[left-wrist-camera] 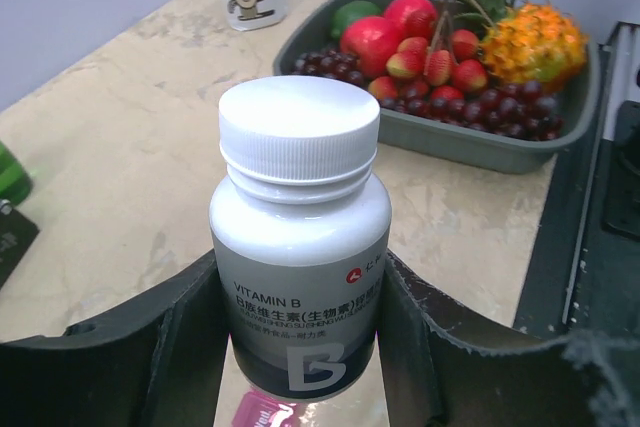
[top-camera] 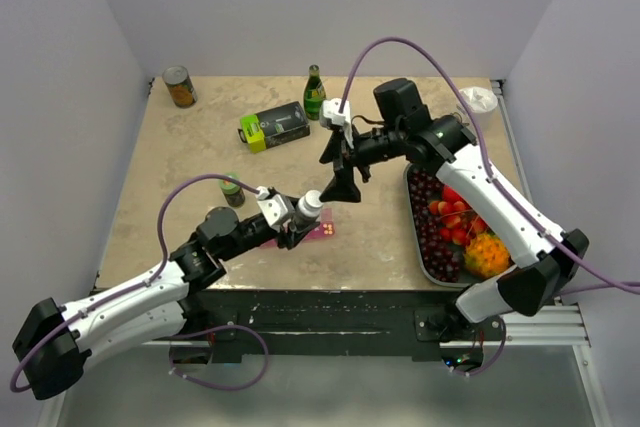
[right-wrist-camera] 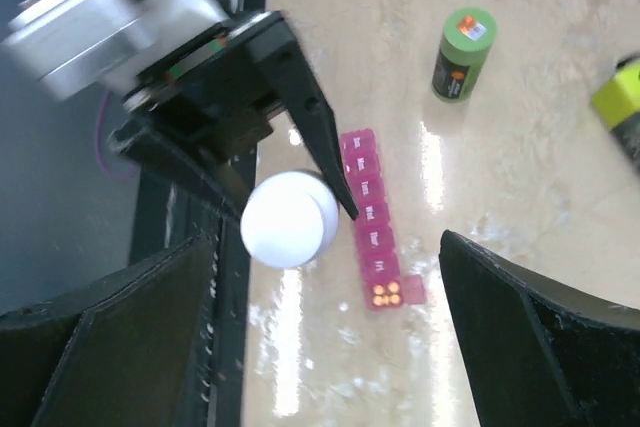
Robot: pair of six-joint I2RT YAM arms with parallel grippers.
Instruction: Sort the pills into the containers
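Beige tabletop [top-camera: 200, 167]: pink containers [right-wrist-camera: 371, 212] lie beneath left hand [left-wrist-camera: 300, 319] gripping vitamin bottle [left-wrist-camera: 298, 217].

The whole worktop [top-camera: 180, 157] is taken in from above and behind the arm bases by the top view. The left wrist view is set close behind a white-capped bottle [left-wrist-camera: 300, 237] and faced towards the fruit tray [left-wrist-camera: 560, 142]. That bottle and the pink containers [right-wrist-camera: 372, 217] are looked down on from higher by the right wrist view.

containers [left-wrist-camera: 262, 413]: partly behind bottle [left-wrist-camera: 298, 247] | lime box [right-wrist-camera: 620, 95]: cut by edge
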